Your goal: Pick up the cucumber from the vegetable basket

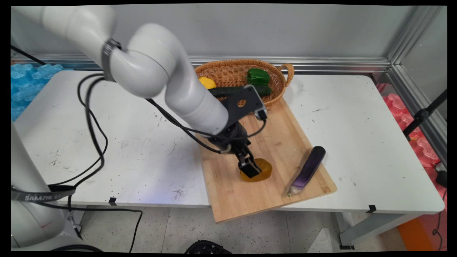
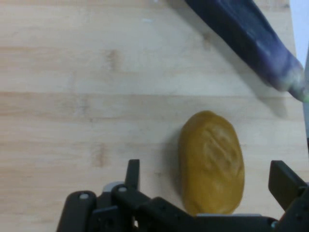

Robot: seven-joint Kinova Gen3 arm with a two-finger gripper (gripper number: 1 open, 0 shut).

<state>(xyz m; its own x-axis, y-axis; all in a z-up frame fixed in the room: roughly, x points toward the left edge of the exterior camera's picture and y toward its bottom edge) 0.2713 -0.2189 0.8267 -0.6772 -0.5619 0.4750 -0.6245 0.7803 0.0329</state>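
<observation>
A yellow-brown oval potato [image 1: 263, 170] lies on the wooden cutting board [image 1: 282, 139], near its front middle. My gripper [image 1: 250, 170] is down over the potato and open. In the hand view the potato [image 2: 211, 162] sits between the two fingers [image 2: 132, 173], with a gap on each side, and neither finger touches it. A purple eggplant [image 1: 308, 170] lies on the board's right part, apart from the potato; it crosses the upper right of the hand view as the eggplant [image 2: 248, 41].
A wicker basket [image 1: 228, 69] stands at the board's far end and holds a green pepper [image 1: 257, 76], a yellow fruit [image 1: 207, 82] and a dark green cucumber [image 1: 223, 91]. Black cables [image 1: 91, 125] hang over the table's left part. The board's front corner overhangs the table edge.
</observation>
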